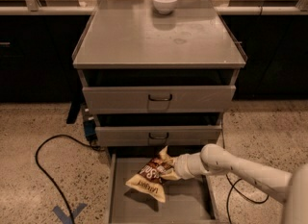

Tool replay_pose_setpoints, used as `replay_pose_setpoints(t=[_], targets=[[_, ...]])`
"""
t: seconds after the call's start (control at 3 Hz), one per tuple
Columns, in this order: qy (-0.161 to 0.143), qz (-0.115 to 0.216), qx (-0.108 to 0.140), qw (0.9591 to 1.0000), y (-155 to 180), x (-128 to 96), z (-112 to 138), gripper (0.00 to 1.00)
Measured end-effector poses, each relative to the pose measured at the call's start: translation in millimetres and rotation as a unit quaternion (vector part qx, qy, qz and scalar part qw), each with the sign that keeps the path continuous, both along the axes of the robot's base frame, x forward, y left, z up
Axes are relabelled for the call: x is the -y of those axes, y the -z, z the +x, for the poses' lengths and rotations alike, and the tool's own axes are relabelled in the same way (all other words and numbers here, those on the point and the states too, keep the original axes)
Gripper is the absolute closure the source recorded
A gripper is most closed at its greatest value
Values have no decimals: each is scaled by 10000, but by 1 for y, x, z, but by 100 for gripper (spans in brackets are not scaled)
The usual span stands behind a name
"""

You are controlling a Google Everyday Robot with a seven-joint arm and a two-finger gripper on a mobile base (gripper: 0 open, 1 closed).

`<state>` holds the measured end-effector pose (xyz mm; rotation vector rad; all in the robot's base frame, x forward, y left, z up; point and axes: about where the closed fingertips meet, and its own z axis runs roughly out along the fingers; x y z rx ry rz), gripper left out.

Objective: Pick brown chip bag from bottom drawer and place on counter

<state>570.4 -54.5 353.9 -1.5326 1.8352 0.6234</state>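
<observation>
The brown chip bag (150, 176), dark brown with cream-yellow ends and white lettering, hangs tilted above the floor of the open bottom drawer (190, 204). My gripper (169, 168) is at the bag's upper right part, shut on it, with the white arm reaching in from the lower right. The bag casts a shadow on the drawer floor below it. The counter (144, 40) is the grey cabinet top above, well above the gripper.
A white bowl (165, 2) stands at the back of the counter. Two drawer fronts with dark handles (160, 97) sit slightly pulled out above the open drawer. A black cable (45, 160) loops on the speckled floor at left, near blue tape (67, 213).
</observation>
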Motion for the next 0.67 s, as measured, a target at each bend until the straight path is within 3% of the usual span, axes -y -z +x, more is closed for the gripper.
replay_pose_setpoints(t=[0.33, 0.67], targets=[[-178, 533, 255, 9981, -61, 17, -46, 100], [39, 582, 275, 9979, -65, 45, -56, 100]])
